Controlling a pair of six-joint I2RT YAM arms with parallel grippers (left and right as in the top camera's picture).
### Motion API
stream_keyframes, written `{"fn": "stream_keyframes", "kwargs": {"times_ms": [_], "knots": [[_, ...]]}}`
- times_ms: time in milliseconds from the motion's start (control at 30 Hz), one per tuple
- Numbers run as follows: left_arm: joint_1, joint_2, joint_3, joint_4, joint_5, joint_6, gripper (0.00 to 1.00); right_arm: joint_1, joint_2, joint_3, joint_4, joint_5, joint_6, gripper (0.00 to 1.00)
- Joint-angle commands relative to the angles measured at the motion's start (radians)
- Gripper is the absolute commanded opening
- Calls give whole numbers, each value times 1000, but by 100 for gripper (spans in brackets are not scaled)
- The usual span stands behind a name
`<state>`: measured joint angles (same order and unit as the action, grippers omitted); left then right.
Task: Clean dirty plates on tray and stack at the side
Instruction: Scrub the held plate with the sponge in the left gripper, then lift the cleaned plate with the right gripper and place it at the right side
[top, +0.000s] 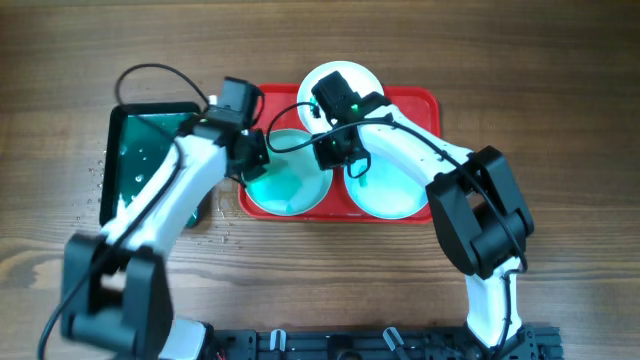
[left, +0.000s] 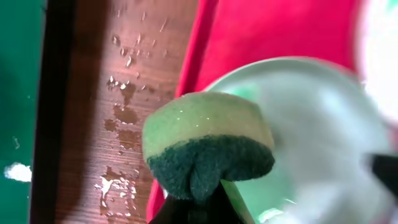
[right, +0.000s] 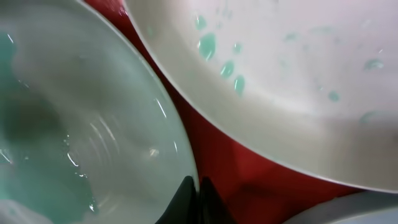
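A large red rectangular plastic tray with rounded corners and a raised rim (top: 425, 100) lies at the middle of the brown wooden table (top: 560, 80). Three round shallow plates sit in the red tray. The white plate (top: 330, 78) is at 12 o'clock, reaching past the far rim. There is a pale turquoise plate at 7 o'clock (top: 285, 192) and a second pale turquoise plate at 5 o'clock (top: 390, 192). In the right wrist view the white plate (right: 280, 93) carries small teal smears (right: 207, 45).

At 9 o'clock from the red tray, just beside it, lies a smaller dark green tray (top: 150, 150) with wet patches. Water drops (left: 124, 93) lie on the wood between the two trays.

The left gripper (top: 255, 152) hangs at the 9 o'clock edge of the turquoise plate at 7 o'clock. Its jaws (left: 196, 202) pinch a yellow-green foam sponge with a dark green scouring layer (left: 208, 143). The sponge sits over that plate's edge (left: 311, 137); whether it touches the plate cannot be told.

The right gripper (top: 335, 150) is at the 3 o'clock edge of the same plate, between all three plates. In its wrist view (right: 196, 199) the dark fingertips (right: 182, 202) stand drawn close together right at the turquoise rim (right: 93, 124). Bare red tray (right: 217, 155) shows just beyond them. Whether the rim is caught between them cannot be told.
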<state>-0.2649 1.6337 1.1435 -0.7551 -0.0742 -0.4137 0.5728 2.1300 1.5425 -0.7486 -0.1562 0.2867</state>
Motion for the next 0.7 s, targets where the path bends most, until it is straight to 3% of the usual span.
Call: {"fn": "stream_keyframes", "kwargs": {"times_ms": [0, 133, 367, 467, 667], "knots": [[70, -149, 18, -4, 134, -17, 4, -3, -53, 68, -1, 3, -25, 4], [201, -286, 18, -13, 216, -18, 4, -3, -126, 114, -21, 130, -28, 4], [436, -407, 18, -76, 215, -21, 4, 34, -246, 121, -31, 492, -80, 4], [478, -406, 18, -95, 215, -21, 4, 78, -257, 121, -13, 639, -162, 4], [492, -405, 18, -95, 211, -21, 4, 233, -257, 121, 79, 960, -459, 4]]}}
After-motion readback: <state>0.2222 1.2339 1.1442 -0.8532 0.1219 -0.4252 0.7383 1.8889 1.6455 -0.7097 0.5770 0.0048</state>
